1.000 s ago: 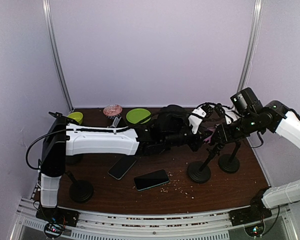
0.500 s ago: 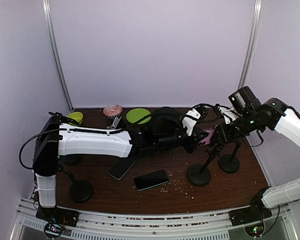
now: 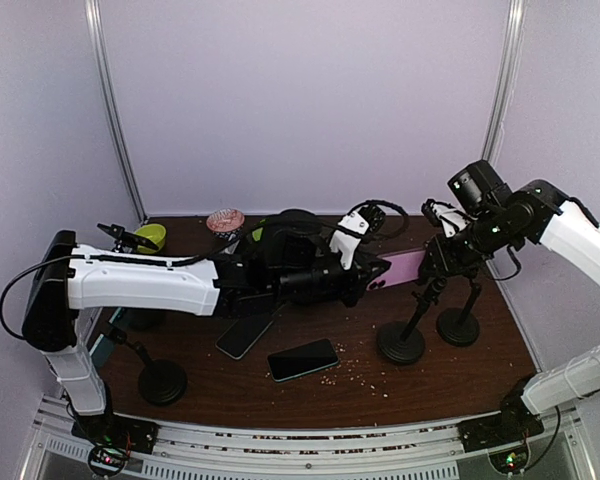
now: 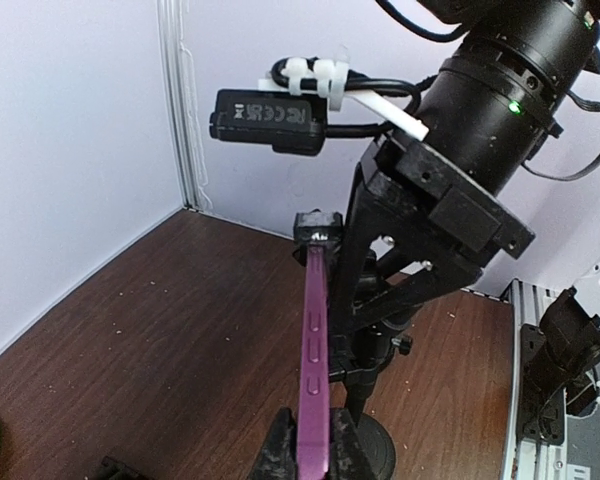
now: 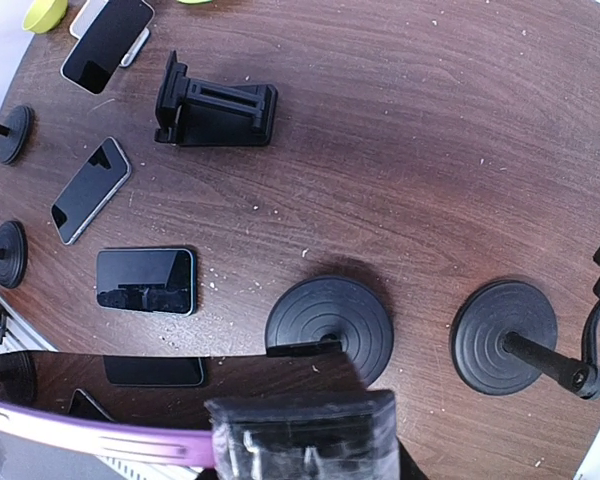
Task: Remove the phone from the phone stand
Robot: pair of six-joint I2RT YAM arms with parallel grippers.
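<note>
Findings, top view, largest first.

1. Table (image 3: pixel 450 385): bears two stands at the right and loose phones near the middle.
2. Left arm (image 3: pixel 140 285): reaches from 9 o'clock toward 3 o'clock across the table.
3. Right arm (image 3: pixel 570 225): comes in from 3 o'clock over the stands.
4. Phone stand (image 3: pixel 401 342): base on the table, stem rising toward 1 o'clock to its clamp.
5. Phone (image 3: pixel 404 267): purple, raised off the table, long axis running 9 to 3 o'clock. In the left wrist view its far end meets the clamp jaw; whether it is seated or just touching cannot be told.
6. Left gripper (image 4: pixel 313 455): narrow, pinching the phone's near end across its thin faces.
7. Right gripper (image 5: pixel 300 430): appears closed on the stand's head, at the phone's 3 o'clock end.

Judgement: release calls for a pull along the phone's long axis toward 9 o'clock. The left arm is the one placed to do it.
</note>
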